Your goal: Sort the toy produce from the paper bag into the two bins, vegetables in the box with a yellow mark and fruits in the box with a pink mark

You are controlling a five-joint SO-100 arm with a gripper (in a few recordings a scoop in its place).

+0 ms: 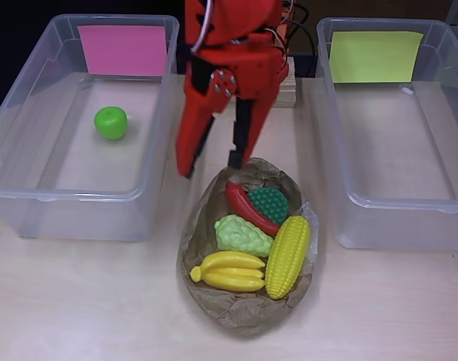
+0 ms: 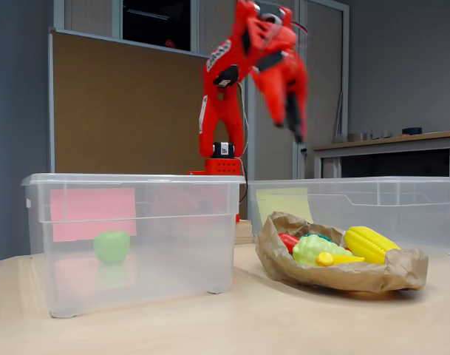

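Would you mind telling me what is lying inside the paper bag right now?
Inside the paper bag lie a corn cob, a bunch of bananas, a pale green bumpy piece, a red chili and a dark green piece, partly covered by the chili. Anything beneath them is hidden.

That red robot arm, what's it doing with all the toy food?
It's sorting toy food from the paper bag into two clear bins. A green apple already lies in the pink-marked bin; the yellow-marked bin holds no food yet. The gripper hangs open and empty above the bag's far edge. In the bag lie a banana bunch, corn cob, red chili pepper, pale green grapes and a dark green bumpy piece.
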